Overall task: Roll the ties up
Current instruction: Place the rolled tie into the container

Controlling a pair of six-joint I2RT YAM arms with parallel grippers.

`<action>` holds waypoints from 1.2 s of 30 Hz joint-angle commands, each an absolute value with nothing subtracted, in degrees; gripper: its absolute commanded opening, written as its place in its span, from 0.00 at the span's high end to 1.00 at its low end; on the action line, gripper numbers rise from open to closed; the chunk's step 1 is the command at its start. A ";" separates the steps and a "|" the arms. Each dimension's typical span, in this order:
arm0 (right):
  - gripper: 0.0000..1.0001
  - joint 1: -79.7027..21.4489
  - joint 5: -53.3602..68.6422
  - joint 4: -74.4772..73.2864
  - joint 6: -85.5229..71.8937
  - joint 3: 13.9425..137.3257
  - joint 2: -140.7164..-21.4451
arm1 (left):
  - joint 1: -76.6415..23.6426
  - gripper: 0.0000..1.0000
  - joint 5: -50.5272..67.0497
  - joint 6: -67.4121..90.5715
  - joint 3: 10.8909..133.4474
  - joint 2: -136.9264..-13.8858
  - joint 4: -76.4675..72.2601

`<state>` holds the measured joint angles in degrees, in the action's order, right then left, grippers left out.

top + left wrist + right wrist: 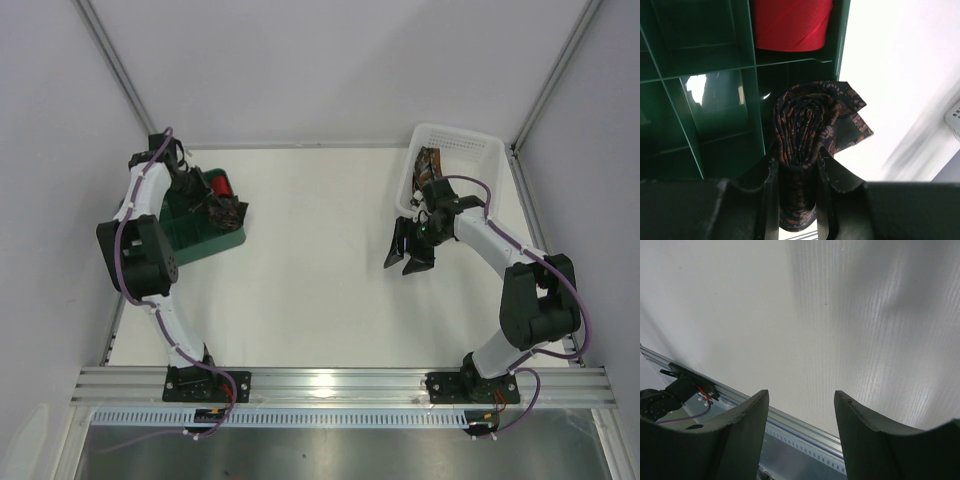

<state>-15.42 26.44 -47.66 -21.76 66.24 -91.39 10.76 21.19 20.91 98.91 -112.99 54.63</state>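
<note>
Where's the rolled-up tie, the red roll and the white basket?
rolled-up tie (pixel 802 125), left wrist view, on the spiral end of the roll.
red roll (pixel 790 22), left wrist view, on its curved side.
white basket (pixel 458 129), top view, on its far rim.

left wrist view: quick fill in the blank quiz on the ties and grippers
The left gripper holds a rolled tie at the ____ organizer.
The roll in its far compartment is ____.
The right gripper is ____ and empty.
Another tie lies in the ____ basket.
Missing: green; red; open; white
</note>
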 commanded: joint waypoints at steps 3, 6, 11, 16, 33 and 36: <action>0.39 -15.56 27.25 -46.76 -20.92 67.06 -91.93 | 10.99 1.00 19.43 20.48 99.23 -114.34 55.28; 0.39 -15.56 27.42 -46.67 -20.92 66.89 -92.02 | 10.46 1.00 18.72 20.74 99.23 -114.87 55.20; 0.39 -15.56 27.33 -46.67 -20.92 66.62 -91.93 | 9.14 1.00 16.53 21.71 99.84 -115.84 55.37; 0.39 -15.56 27.68 -46.14 -21.09 66.01 -92.20 | 6.16 1.00 13.19 22.85 102.30 -117.68 57.04; 0.39 -15.38 28.30 -45.26 -20.92 64.42 -92.20 | -1.93 1.00 0.09 27.42 116.45 -126.38 67.67; 0.39 -15.56 28.83 -44.65 -21.09 64.07 -92.28 | -2.63 1.00 -1.93 29.00 116.46 -127.00 67.94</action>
